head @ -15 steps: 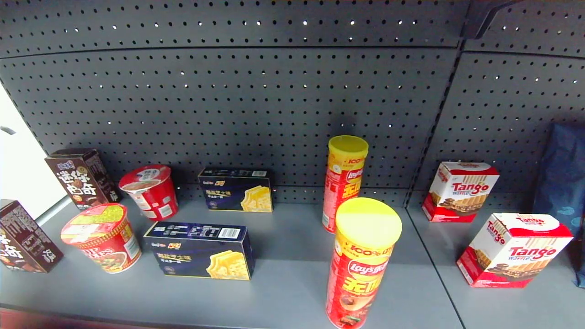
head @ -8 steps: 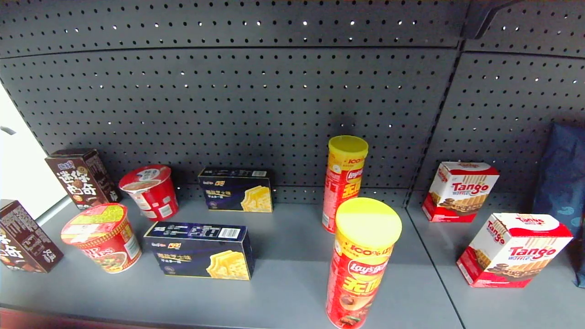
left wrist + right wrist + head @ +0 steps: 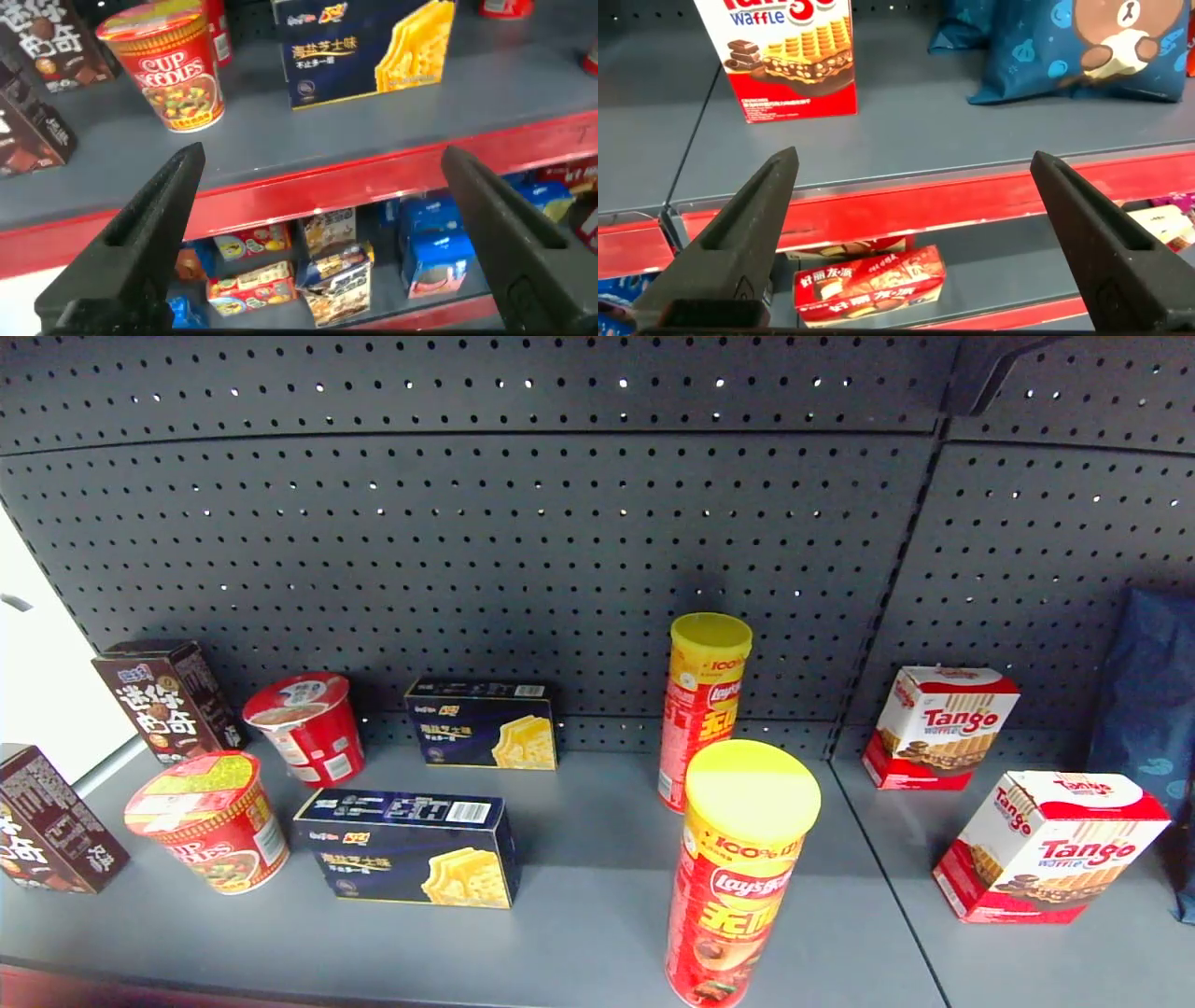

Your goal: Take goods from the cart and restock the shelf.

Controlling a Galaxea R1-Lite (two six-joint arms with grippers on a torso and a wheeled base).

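Note:
The grey shelf [image 3: 579,933] carries two red chip cans with yellow lids [image 3: 742,868], two cup noodles [image 3: 210,821], two dark blue cracker boxes [image 3: 411,847], two red-and-white waffle boxes [image 3: 1050,845] and two brown chocolate boxes [image 3: 168,700]. My left gripper [image 3: 322,157] is open and holds nothing, just off the shelf's red front edge [image 3: 308,182], facing a cup noodle [image 3: 168,65] and a cracker box [image 3: 369,47]. Also open and holding nothing, my right gripper [image 3: 915,161] faces a waffle box [image 3: 789,56] and a blue bear-print bag [image 3: 1074,47].
A dark pegboard back wall [image 3: 523,551] stands behind the goods. A blue bag [image 3: 1144,691] stands at the far right of the shelf. Below the red edge, a lower shelf holds snack boxes [image 3: 327,266] and a red chocolate box [image 3: 868,280].

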